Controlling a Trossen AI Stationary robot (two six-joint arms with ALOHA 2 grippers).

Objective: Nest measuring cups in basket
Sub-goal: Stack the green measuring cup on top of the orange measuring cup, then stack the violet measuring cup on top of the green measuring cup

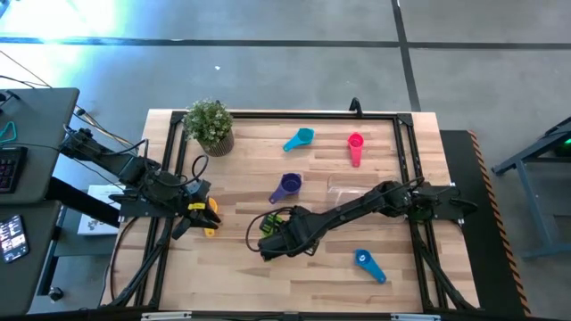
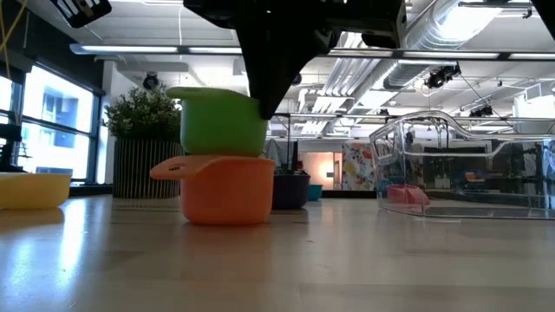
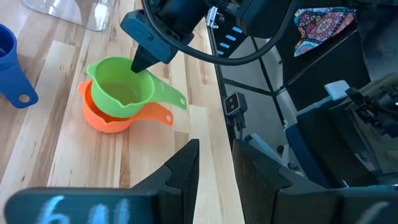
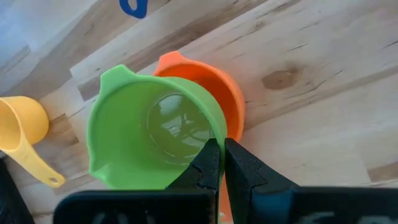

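Note:
My right gripper is shut on the green cup, which sits in the mouth of the salmon cup on the table's near middle. My left gripper is open and empty at the table's left, beside the yellow cup, which rests on its base. The light blue cup, magenta cup, purple cup and blue cup lie apart on the table. The clear basket stands right of centre. My right gripper pinches the green cup's wall at the rim, close to the root of its handle, with one finger inside the bowl and one outside. The fingers slant down from above. The cup stays upright, its bottom inside the salmon cup's rim.
A potted plant stands at the far left of the table. A black frame runs along the table's edges. Bare wood lies along the near edge, between the stacked cups and the blue cup.

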